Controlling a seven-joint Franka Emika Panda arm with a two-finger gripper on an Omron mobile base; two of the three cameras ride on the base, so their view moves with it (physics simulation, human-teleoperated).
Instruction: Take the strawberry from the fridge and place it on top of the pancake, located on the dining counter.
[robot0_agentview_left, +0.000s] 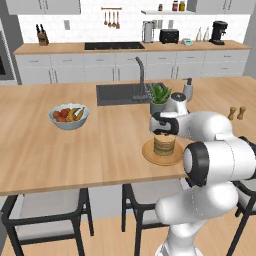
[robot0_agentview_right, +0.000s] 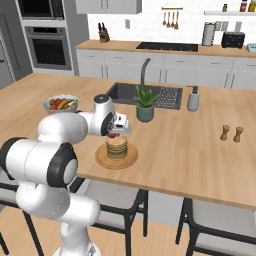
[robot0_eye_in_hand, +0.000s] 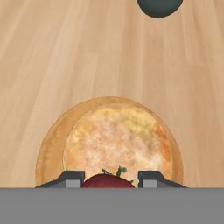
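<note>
The gripper (robot0_eye_in_hand: 109, 178) is clamped on the strawberry (robot0_eye_in_hand: 108, 181), hanging directly above the pancake (robot0_eye_in_hand: 117, 142) stack on its tan plate (robot0_eye_in_hand: 47, 148) on the dining counter (robot0_agentview_left: 40, 150); contact with the stack seems unlikely

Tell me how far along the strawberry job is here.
Fetching looks done: the strawberry is clamped in the hand, which hovers directly above the pancake on its plate on the dining counter. Left: lower, release the fruit on top.
</note>
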